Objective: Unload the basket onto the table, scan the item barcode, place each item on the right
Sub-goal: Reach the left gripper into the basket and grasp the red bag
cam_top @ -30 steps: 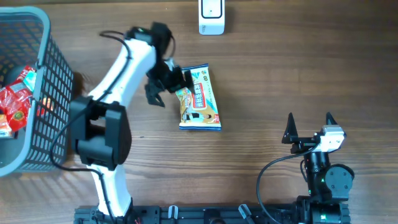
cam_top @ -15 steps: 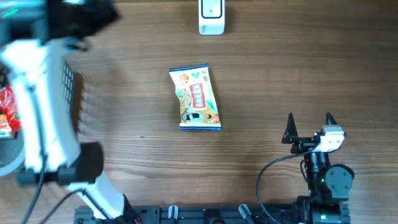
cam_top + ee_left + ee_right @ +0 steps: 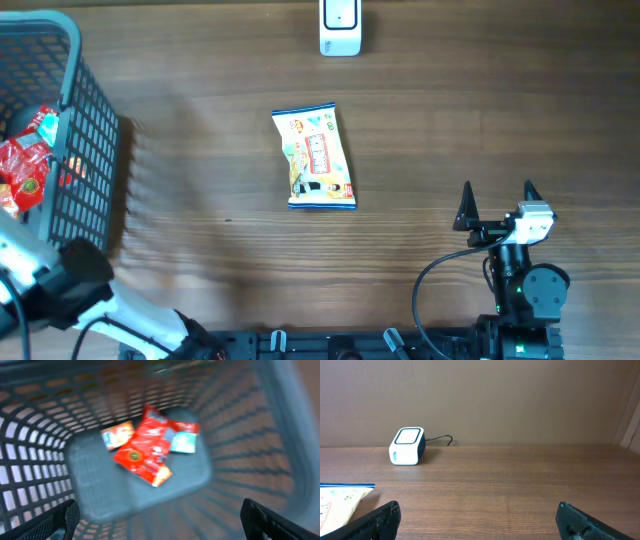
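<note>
A white, yellow and blue snack packet (image 3: 313,158) lies flat mid-table, its corner showing in the right wrist view (image 3: 340,500). The white barcode scanner (image 3: 340,28) (image 3: 407,446) stands at the far edge. My left gripper (image 3: 160,525) hangs open over the grey basket (image 3: 250,435), looking down on red packets (image 3: 145,450) on its floor, with nothing between its fingers. Overhead shows only a blurred stretch of the left arm (image 3: 60,290) at the bottom left. My right gripper (image 3: 497,200) (image 3: 480,525) rests open and empty at the near right.
The grey mesh basket (image 3: 85,140) stands at the left edge with red packets (image 3: 25,165) inside. A cable (image 3: 442,439) runs from the scanner along the wall. Bare wooden tabletop (image 3: 480,110) lies between the packet, the scanner and the right gripper.
My left arm has swung away from the snack packet's top left corner, off to the left and over the basket. The packet stays where it lay. The right arm has not moved.
</note>
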Robot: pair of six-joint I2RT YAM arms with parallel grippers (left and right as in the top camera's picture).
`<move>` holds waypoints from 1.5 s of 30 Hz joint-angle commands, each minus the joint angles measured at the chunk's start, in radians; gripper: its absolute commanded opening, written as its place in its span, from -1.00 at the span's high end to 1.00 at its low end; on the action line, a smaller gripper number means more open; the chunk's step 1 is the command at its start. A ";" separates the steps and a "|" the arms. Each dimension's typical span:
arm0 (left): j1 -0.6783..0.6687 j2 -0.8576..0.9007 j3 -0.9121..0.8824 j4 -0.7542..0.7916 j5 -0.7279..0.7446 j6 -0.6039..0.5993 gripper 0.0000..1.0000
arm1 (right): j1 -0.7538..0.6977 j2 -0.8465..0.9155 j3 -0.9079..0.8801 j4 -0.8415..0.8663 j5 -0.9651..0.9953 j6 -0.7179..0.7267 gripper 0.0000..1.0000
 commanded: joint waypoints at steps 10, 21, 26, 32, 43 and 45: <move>0.085 0.267 -0.242 0.143 0.086 0.093 -1.00 | -0.004 -0.007 -0.003 0.003 -0.008 -0.010 -0.99; 0.087 0.383 -0.381 0.281 0.084 0.176 -1.00 | -0.004 -0.007 -0.003 0.003 -0.008 -0.010 -0.99; 0.098 0.396 -0.385 0.319 0.038 0.175 -1.00 | -0.004 -0.007 -0.003 0.003 -0.008 -0.011 -1.00; 0.119 0.409 -0.385 0.319 0.010 0.174 -1.00 | -0.004 -0.007 -0.003 0.003 -0.008 -0.010 -0.99; 0.123 0.470 -0.385 0.305 0.045 0.175 -1.00 | -0.004 -0.007 -0.003 0.003 -0.008 -0.010 -1.00; 0.123 0.470 -0.386 0.309 0.054 0.177 -1.00 | -0.004 -0.007 -0.003 0.003 -0.008 -0.010 -1.00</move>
